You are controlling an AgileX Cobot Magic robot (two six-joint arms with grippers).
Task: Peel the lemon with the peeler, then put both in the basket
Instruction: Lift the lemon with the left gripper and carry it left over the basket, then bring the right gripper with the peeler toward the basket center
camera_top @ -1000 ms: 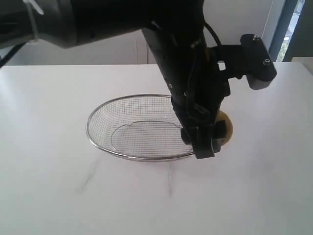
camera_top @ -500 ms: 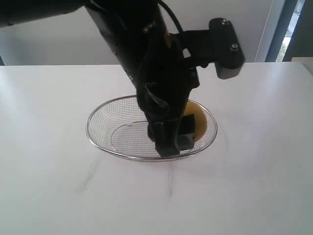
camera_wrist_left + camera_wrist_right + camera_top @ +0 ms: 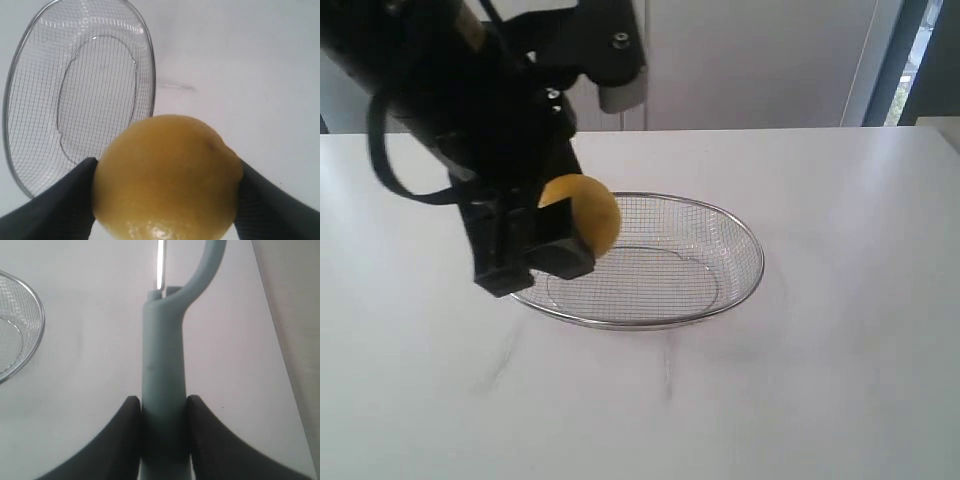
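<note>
Gripping the lemon (image 3: 585,212) by its sides, left gripper (image 3: 534,264) hangs over the basket (image 3: 740,225) rim at 10 o'clock, exterior view. Lemon's long axis looks to run finger to finger; its near side is cut off. Right gripper (image 3: 162,437) is clamped on the peeler (image 3: 164,365) handle, which points straight out, blade end away, head cropped.

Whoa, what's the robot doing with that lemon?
It's a robot with two arms. The left gripper holds a yellow lemon up in the air by the edge of the wire basket. The right gripper holds a pale green peeler by its handle, above the white table. The basket has nothing in it yet, and the lemon's skin looks whole where we can see it.
</note>
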